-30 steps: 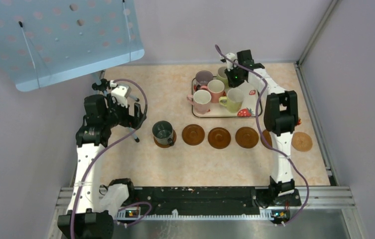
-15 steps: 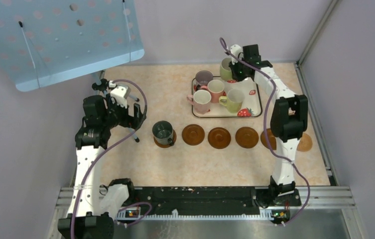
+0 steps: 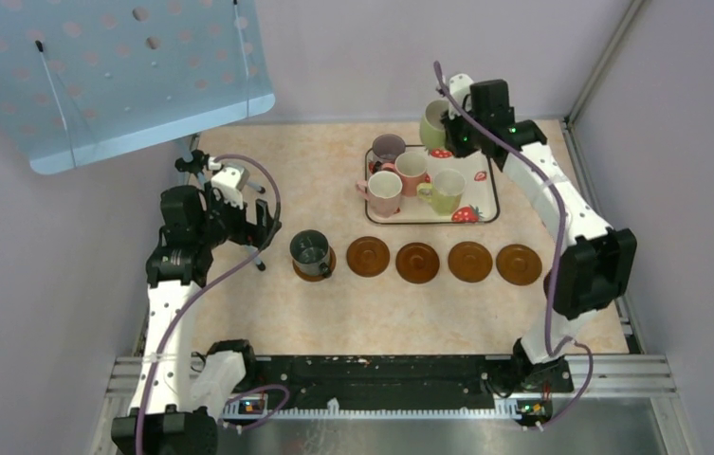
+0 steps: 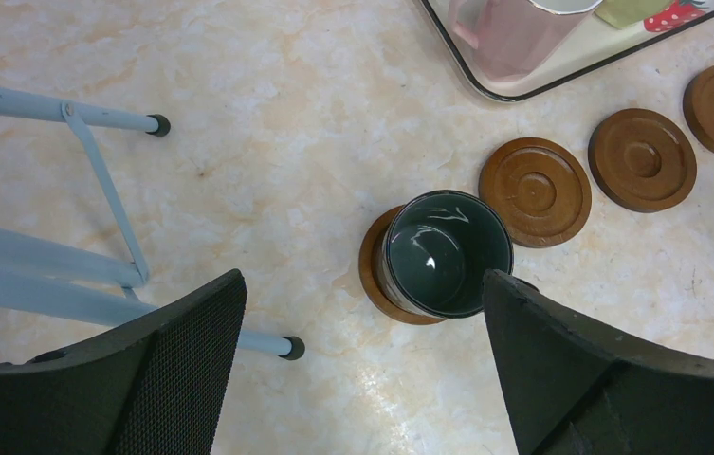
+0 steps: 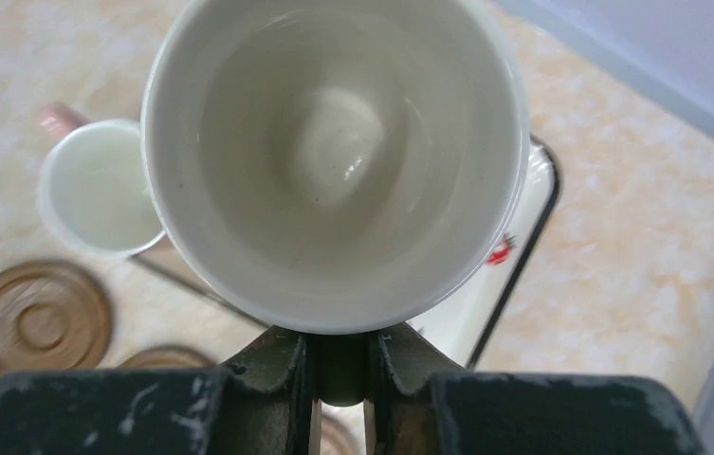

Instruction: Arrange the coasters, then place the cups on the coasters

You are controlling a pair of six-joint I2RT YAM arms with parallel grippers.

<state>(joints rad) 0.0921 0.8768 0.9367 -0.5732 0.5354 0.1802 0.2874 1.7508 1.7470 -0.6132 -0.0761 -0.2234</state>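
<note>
Over the far edge of the tray [image 3: 486, 205], a pale yellow-green cup [image 3: 432, 124] is held pinched, seemingly by its handle, in the right end effector [image 3: 449, 135], with the bare coasters [image 3: 469, 262] lying nearward of it, closest to that arm.

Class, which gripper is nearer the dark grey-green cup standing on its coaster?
Left. The left gripper hangs open beside the dark grey-green cup; the right gripper is far away by the far edge of the tray, shut on a yellow-green cup.
</note>
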